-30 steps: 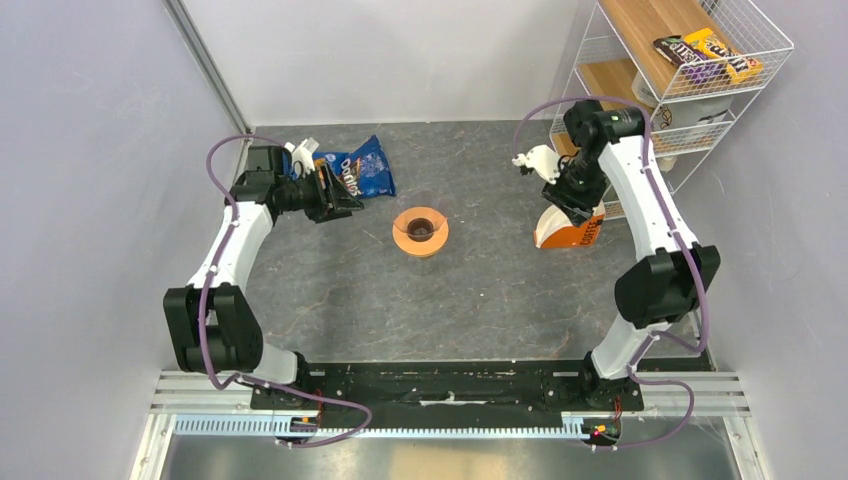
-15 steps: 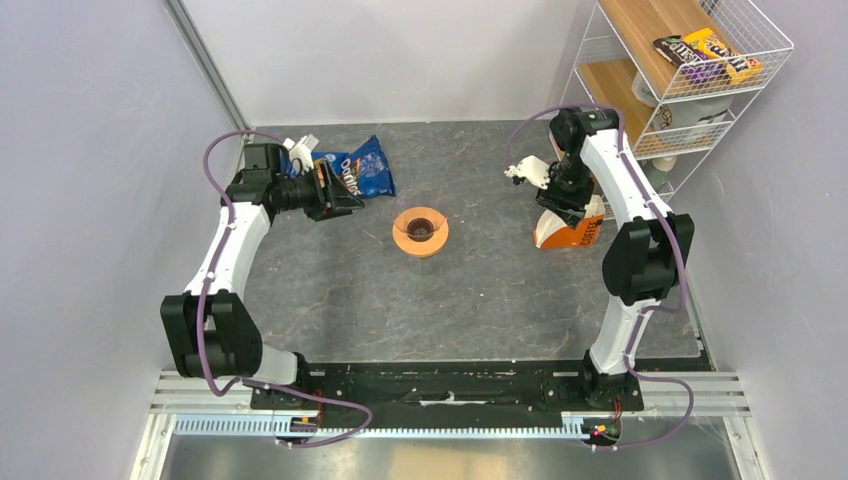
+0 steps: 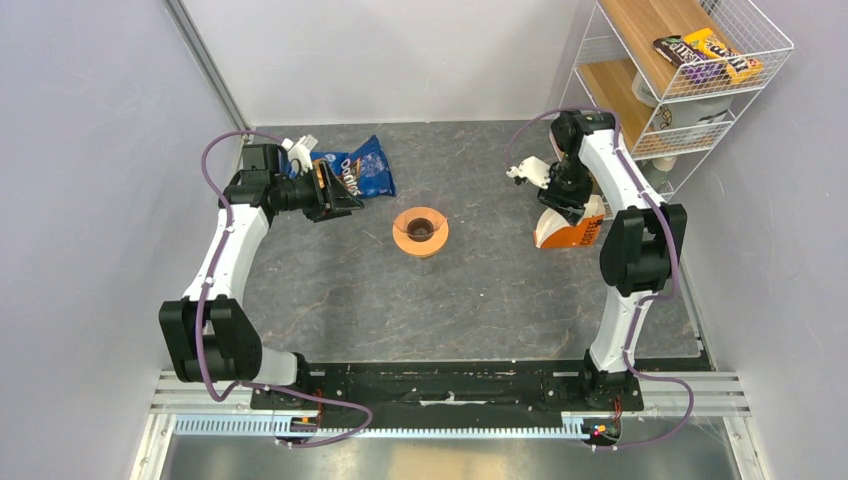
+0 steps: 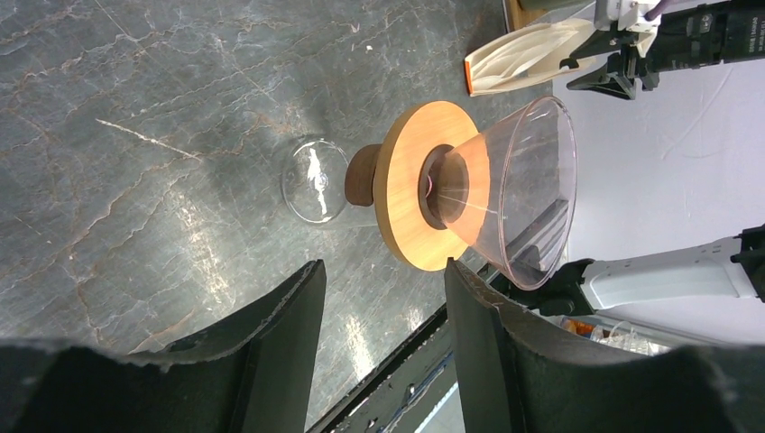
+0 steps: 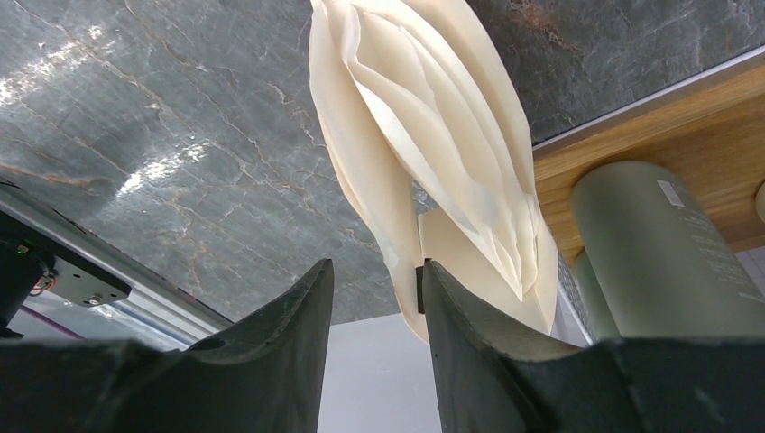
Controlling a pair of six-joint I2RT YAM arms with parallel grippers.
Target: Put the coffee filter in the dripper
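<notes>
Your right claw point(image 3: 562, 205) hangs over the orange-and-white pack point(image 3: 580, 236), which stands near the right edge of the counter point(image 3: 480, 300), close to the wire shelf point(image 3: 690, 90) at the far right corner. In the right wrist view its fingers point(image 5: 271, 361) are only a narrow gap apart. The coffee filter point(image 5: 433, 135) sits in the mouth of the pack, cream and pleated. Its lower edge runs into that gap beside one finger, but nothing is pinched.

The dripper point(image 3: 420, 230) stands upright near the middle of the counter, well apart from the pack. Your left wrist view shows its wooden disc rim, its brown centre and a clear cone above it. Its foot is clear glass point(image 4: 316, 180).

Your left claw point(image 3: 345, 200) is held up near the far left corner, just beside the blue chip bag point(image 3: 365, 168). It is moderately wide and holds nothing.
</notes>
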